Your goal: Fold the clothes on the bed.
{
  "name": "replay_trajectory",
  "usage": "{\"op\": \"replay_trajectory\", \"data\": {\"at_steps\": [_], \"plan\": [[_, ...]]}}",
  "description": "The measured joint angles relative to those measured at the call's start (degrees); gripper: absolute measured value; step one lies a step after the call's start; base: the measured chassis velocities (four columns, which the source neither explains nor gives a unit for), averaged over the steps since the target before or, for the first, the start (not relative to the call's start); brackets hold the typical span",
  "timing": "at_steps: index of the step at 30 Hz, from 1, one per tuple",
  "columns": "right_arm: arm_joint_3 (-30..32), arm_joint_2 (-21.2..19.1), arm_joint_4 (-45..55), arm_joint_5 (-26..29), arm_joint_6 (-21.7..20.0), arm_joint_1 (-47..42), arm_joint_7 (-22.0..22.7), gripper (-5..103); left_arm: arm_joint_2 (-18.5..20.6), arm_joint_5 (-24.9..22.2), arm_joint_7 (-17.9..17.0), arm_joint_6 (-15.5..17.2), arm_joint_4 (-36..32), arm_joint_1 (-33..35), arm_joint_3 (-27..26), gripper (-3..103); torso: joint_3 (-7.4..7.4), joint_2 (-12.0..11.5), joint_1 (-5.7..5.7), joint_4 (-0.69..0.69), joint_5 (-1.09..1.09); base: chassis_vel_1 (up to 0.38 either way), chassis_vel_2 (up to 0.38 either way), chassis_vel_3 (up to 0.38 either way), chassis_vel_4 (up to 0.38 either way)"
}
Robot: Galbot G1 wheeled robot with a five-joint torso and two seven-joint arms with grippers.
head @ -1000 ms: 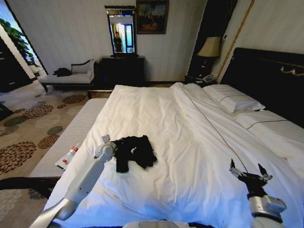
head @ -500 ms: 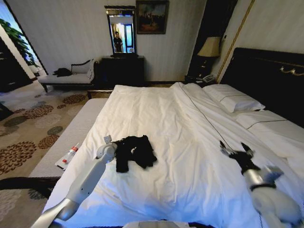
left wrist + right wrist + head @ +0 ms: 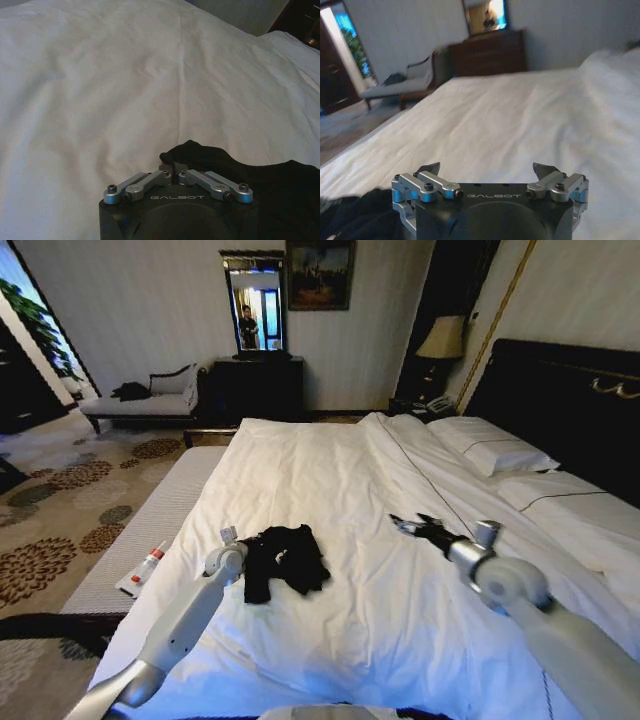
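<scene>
Beside right end effector (image 3: 408,527), black T-shirt (image 3: 283,559), left end effector (image 3: 172,169) clamping it

— Count, garments? 
— One black T-shirt (image 3: 284,558), crumpled, on one bed (image 3: 350,480).
— Pillows? 
— Two (image 3: 492,450) (image 3: 575,502).
— Grippers? 
— Two: left gripper (image 3: 173,167), right gripper (image 3: 487,171).
— Other items? 
— One lamp (image 3: 441,340), one mirror (image 3: 254,306), among others.

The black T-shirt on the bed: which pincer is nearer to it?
Left. The left pincer is shut on the black T-shirt at its edge. The right pincer is open above the white duvet, apart from it.
</scene>
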Motion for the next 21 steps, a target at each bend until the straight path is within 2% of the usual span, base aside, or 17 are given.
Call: {"op": "replay_trajectory", "data": {"at_steps": [1, 2, 3, 5, 7, 10, 15, 21], "plan": [[-5.18, 1.34, -2.56, 0.22, -0.08, 3.71, -0.14, 100, 0.23, 0.0, 0.0, 0.0, -0.16, -0.02, 0.24, 1, 0.0, 0.0, 0.0, 0.0, 0.02, 0.0, 0.0, 0.0, 0.0], [-7.69, 2.11, -3.98, 0.66, -0.22, 5.76, -0.15, 100, 0.43, 0.0, 0.0, 0.01, -0.22, -0.07, 0.47, 1, 0.0, 0.0, 0.01, -0.01, 0.01, 0.0, 0.0, 0.0, 0.0], [-7.69, 2.11, -3.98, 0.66, -0.22, 5.76, -0.15, 100, 0.43, 0.0, 0.0, 0.01, -0.22, -0.07, 0.47, 1, 0.0, 0.0, 0.01, -0.01, 0.01, 0.0, 0.0, 0.0, 0.0], [-13.92, 4.14, -7.71, 2.36, -0.63, 11.71, 0.02, 100, 0.83, -0.06, 0.01, 0.04, -0.44, -0.23, 0.87, 1, 0.0, 0.0, 0.0, -0.02, -0.01, 0.0, 0.0, 0.0, 0.0], [-15.98, 4.96, -9.21, 3.03, -0.84, 14.03, 0.09, 100, 0.92, -0.11, 0.02, 0.06, -0.51, -0.29, 0.93, 1, 0.0, 0.0, 0.0, -0.01, 0.0, 0.0, 0.0, 0.0, 0.0], [-22.48, 8.1, -15.05, 4.85, -1.43, 21.63, 0.31, 100, 1.29, -0.27, 0.02, 0.14, -0.61, -0.44, 1.13, 1, 0.0, 0.0, 0.0, 0.01, -0.02, 0.0, 0.0, 0.0, 0.0], [-28.05, 11.17, -20.57, 5.97, -2.12, 26.43, 0.46, 100, 1.75, -0.37, 0.02, 0.1, -1.07, 0.03, 1.19, 1, 0.0, 0.0, 0.01, -0.02, -0.02, 0.0, 0.0, 0.0, 0.0], [-31.02, 14.17, -25.43, 5.55, -2.33, 28.64, 0.43, 100, 2.04, -0.38, 0.21, 0.09, -1.21, 0.57, 1.15, 1, 0.0, 0.0, 0.0, -0.01, -0.01, 0.0, 0.0, 0.0, 0.0]]}}
